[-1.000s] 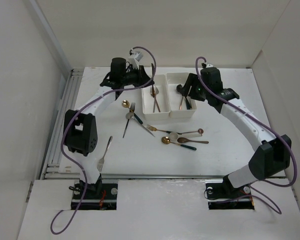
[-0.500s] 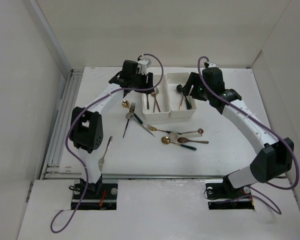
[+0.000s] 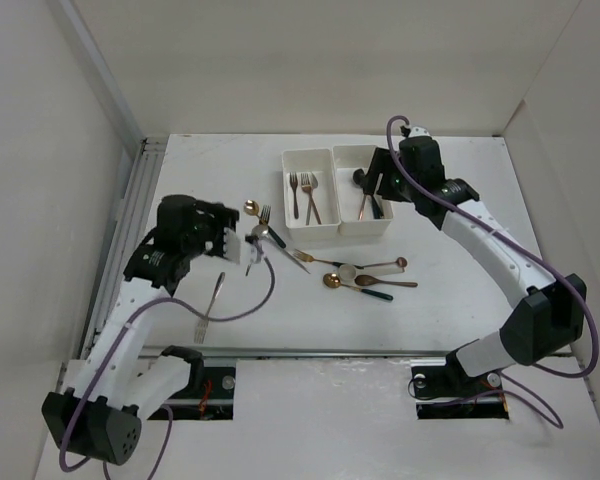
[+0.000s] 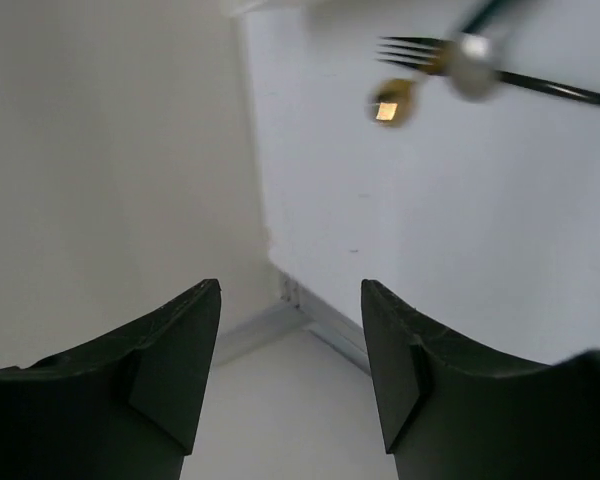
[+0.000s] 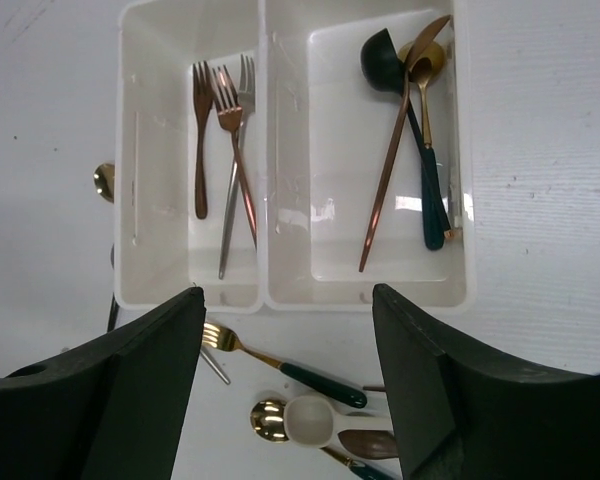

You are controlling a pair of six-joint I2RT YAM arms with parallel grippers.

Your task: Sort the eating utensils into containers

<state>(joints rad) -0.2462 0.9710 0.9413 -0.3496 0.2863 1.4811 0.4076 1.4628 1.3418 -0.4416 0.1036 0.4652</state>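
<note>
Your left gripper point(image 4: 290, 300) hangs open and empty near a stray fork point(image 4: 412, 50) on the table point(image 3: 460, 300), right gripper point(image 5: 288, 295) likewise over the containers point(image 5: 263, 150), sorted forks point(image 5: 225, 110) left, spoons point(image 5: 420, 60) right.

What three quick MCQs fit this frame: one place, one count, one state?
1. Which bin holds forks?
A. the left bin in the top view
B. the other one
C. both

2. How many forks lie in it?
A. one
B. three
C. five

3. The left hand is:
A. shut on a fork
B. shut on a spoon
C. open and empty

Key:
1 A, the right wrist view shows forks in that bin only.
2 B, two copper ones and one silver one lie together there.
3 C, the left wrist view shows its fingers apart with nothing between them.
</note>
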